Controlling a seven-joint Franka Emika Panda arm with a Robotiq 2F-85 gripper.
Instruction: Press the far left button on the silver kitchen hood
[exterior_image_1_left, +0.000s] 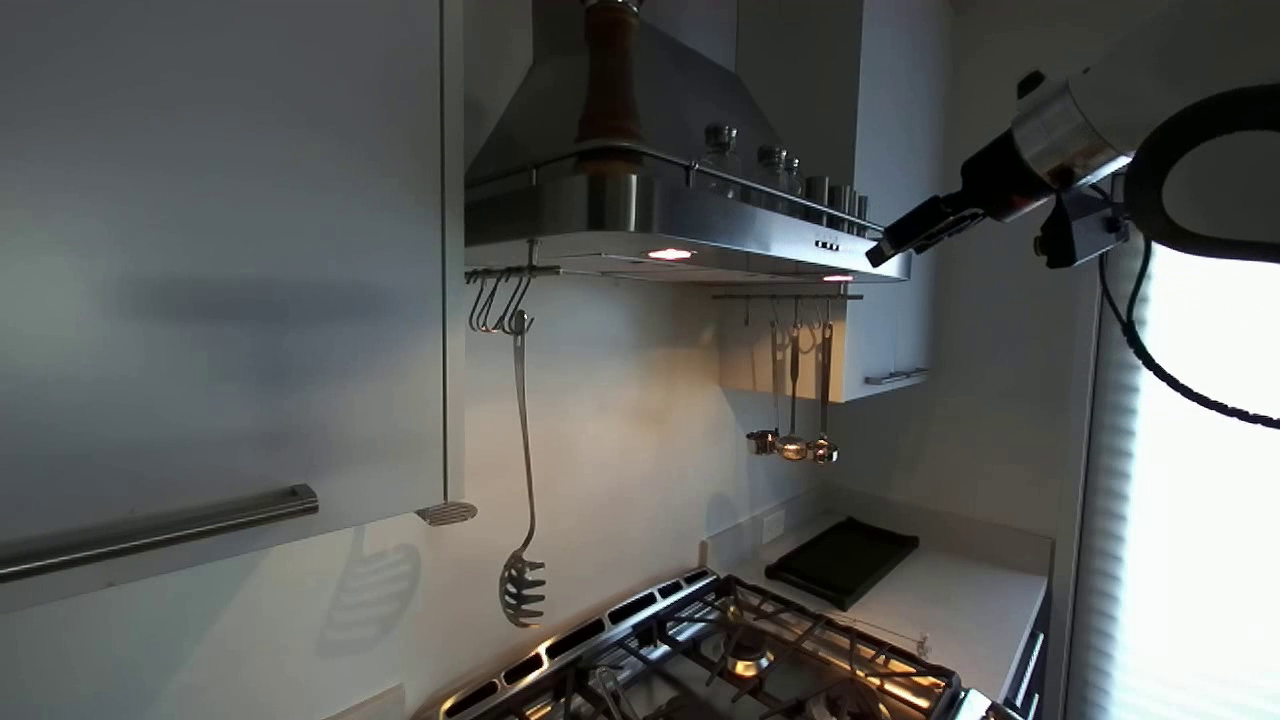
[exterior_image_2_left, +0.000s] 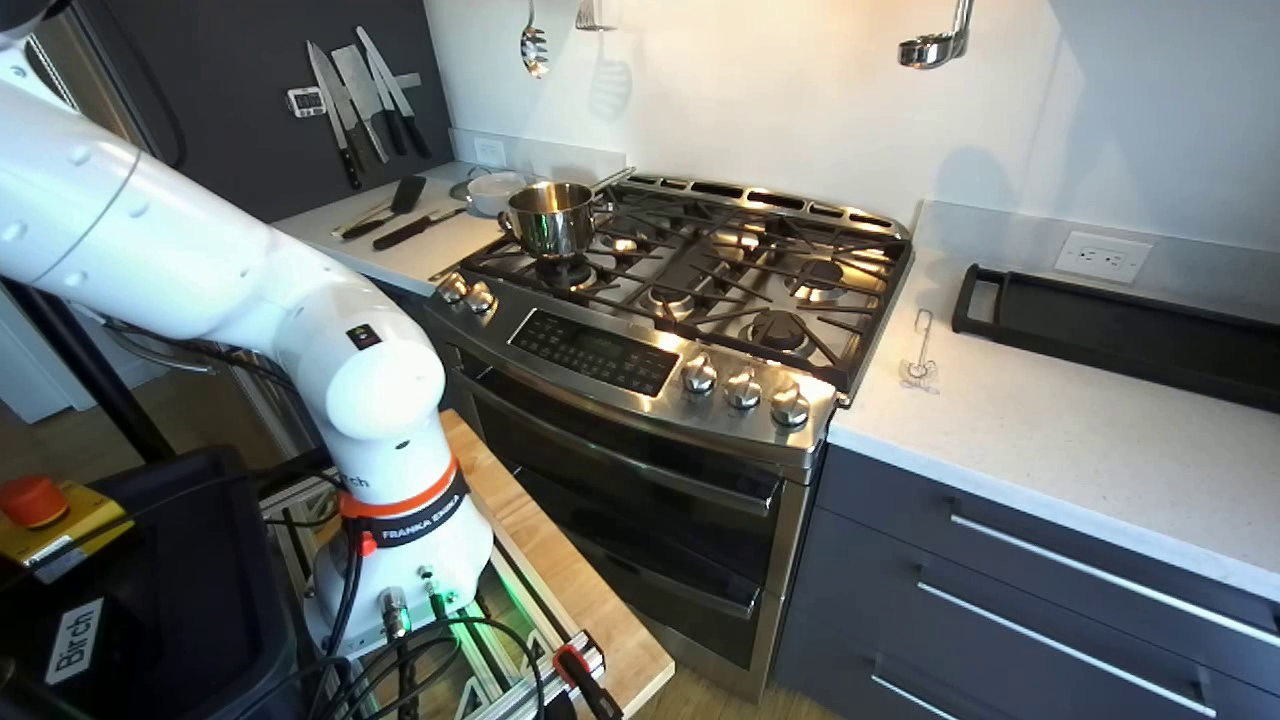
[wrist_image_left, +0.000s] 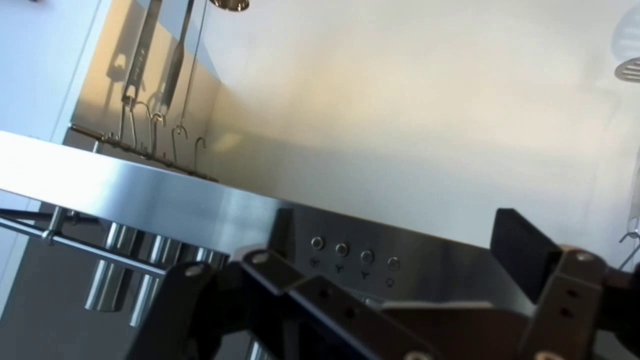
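Observation:
The silver kitchen hood (exterior_image_1_left: 700, 215) is on the wall in an exterior view, with a small row of buttons (exterior_image_1_left: 827, 245) on its front band. The wrist view is upside down and shows the hood band (wrist_image_left: 165, 200) with round buttons. The button with the lamp mark (wrist_image_left: 393, 263), at the right end here, is the far left one seen upright. My gripper (exterior_image_1_left: 878, 253) is in front of the band, close to the buttons. In the wrist view the gripper (wrist_image_left: 395, 230) is open and empty, fingers either side of the button row. I cannot tell whether a fingertip touches the hood.
A rail with jars (exterior_image_1_left: 720, 165) and a wooden mill (exterior_image_1_left: 610, 80) runs above the band. Utensils (exterior_image_1_left: 795, 380) hang below the hood. A white cabinet (exterior_image_1_left: 895, 200) stands beside it. The stove (exterior_image_2_left: 700, 280) with a pot (exterior_image_2_left: 552, 222) is below.

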